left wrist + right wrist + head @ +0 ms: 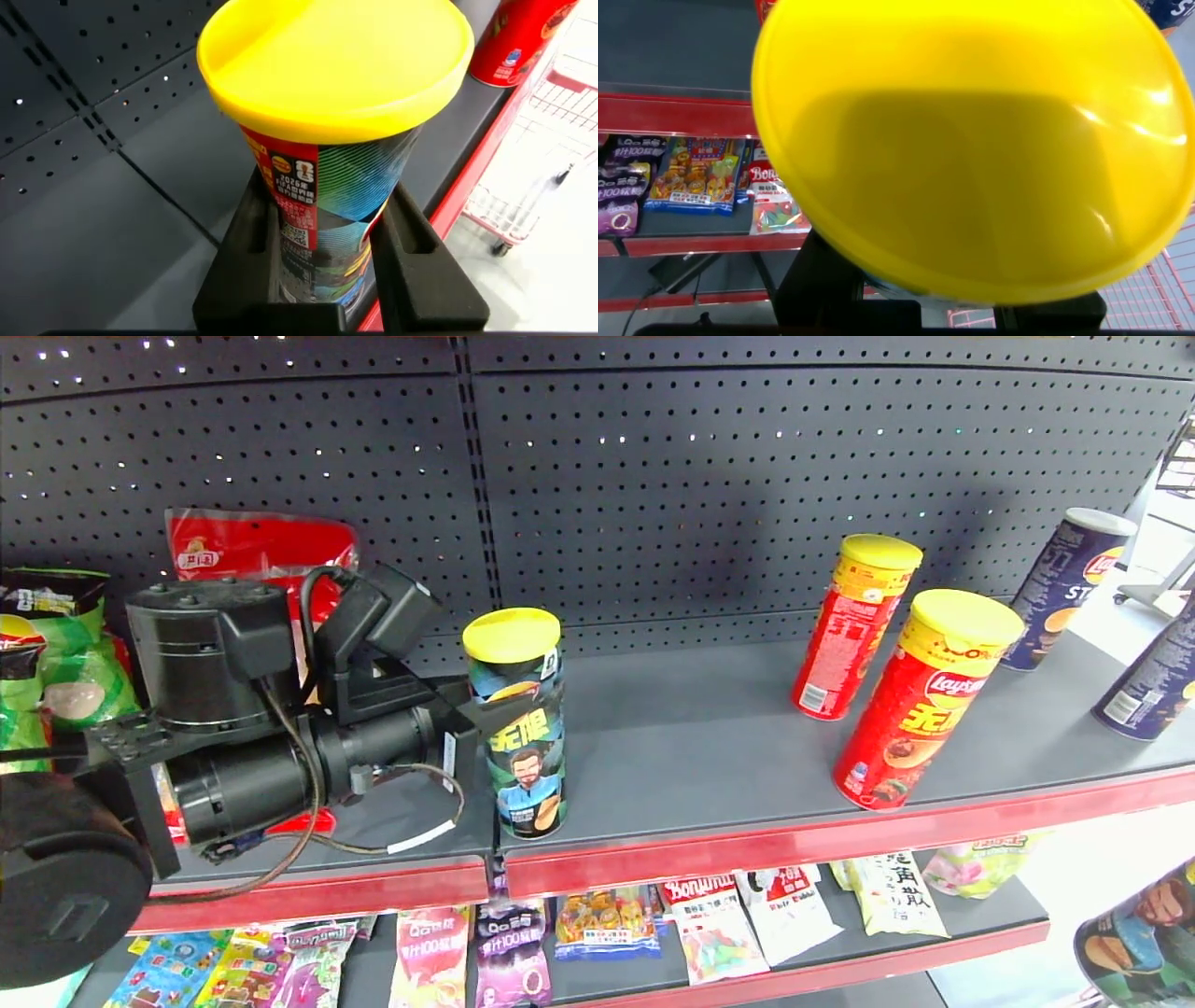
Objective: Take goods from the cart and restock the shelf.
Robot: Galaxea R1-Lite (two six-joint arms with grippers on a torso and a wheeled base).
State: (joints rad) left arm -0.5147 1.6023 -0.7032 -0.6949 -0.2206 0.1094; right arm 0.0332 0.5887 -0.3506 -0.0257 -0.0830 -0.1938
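Note:
A blue-green chips can (521,728) with a yellow lid stands upright near the front edge of the grey shelf (709,747). My left gripper (485,714) is shut on its middle from the left. In the left wrist view the black fingers (245,247) flank the same can (332,177) below its lid. My right gripper (934,313) is shut on a second can whose yellow lid (971,140) hides most of the fingers. That second can (1137,943) is low at the right, in front of and below the shelf.
Two red cans (854,625) (924,700) stand right of centre on the shelf, and blue cans (1069,588) stand farther right. A red bag (261,546) and green bags (47,653) sit at the back left. Candy packets (607,929) fill the lower shelf. The cart (528,201) stands beside the shelf.

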